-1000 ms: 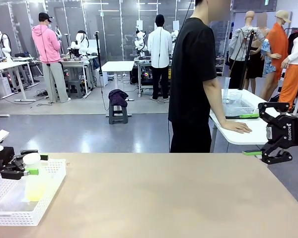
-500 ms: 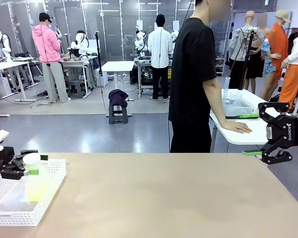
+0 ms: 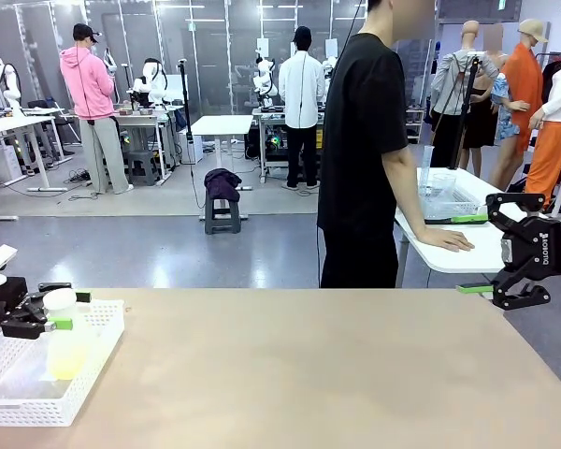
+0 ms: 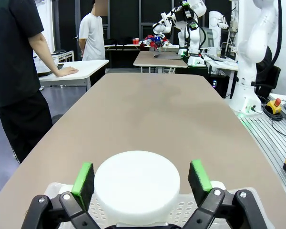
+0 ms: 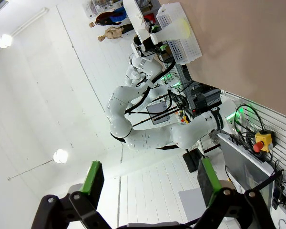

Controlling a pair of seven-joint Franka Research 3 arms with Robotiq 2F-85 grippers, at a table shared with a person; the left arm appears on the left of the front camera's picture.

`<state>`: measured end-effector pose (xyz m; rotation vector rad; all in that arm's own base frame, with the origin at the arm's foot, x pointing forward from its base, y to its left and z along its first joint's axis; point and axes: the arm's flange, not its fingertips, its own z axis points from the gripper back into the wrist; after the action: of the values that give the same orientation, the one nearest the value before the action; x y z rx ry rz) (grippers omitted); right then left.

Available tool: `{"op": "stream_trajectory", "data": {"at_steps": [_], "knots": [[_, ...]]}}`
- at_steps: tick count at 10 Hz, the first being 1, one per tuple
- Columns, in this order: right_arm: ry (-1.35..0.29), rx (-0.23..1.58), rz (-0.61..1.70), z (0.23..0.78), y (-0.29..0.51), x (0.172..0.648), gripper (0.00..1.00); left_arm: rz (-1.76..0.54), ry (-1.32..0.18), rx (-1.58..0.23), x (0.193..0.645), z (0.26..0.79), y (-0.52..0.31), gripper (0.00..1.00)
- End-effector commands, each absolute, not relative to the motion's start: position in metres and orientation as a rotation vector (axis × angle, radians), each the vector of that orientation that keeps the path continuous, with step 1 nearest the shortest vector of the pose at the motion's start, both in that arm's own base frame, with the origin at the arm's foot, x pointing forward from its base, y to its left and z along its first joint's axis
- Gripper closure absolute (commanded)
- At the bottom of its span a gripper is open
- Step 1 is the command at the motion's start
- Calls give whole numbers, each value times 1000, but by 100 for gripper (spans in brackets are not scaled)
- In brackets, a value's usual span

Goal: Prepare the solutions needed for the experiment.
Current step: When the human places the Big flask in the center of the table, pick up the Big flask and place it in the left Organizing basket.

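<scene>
The left gripper point(image 4: 141, 179) stands spread wide, its green pads point(image 4: 84, 177) on either side of the white stopper point(image 4: 137, 183) without touching it. Below, the solutions point(image 3: 67, 360) tint the flask point(image 3: 65, 341) standing in the white basket point(image 3: 70, 398) at the table's point(image 3: 309, 374) left edge. The right gripper point(image 3: 518, 251) hangs released and empty off the table's right side.
</scene>
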<state>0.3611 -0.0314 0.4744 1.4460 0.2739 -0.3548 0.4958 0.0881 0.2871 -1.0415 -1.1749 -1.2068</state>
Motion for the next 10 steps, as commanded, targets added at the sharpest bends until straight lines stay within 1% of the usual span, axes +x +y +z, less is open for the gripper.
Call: {"op": "stream_trajectory", "data": {"at_steps": [1, 8, 10], "knots": [[276, 1451, -363, 476, -31, 361, 0, -1207, -1175, -1042, 496, 287, 88, 0], [276, 1451, -363, 476, -31, 361, 0, -1207, -1180, -965, 466, 290, 127, 0], [276, 1451, -363, 476, -31, 361, 0, -1175, -1204, -885, 452, 299, 147, 0]]}}
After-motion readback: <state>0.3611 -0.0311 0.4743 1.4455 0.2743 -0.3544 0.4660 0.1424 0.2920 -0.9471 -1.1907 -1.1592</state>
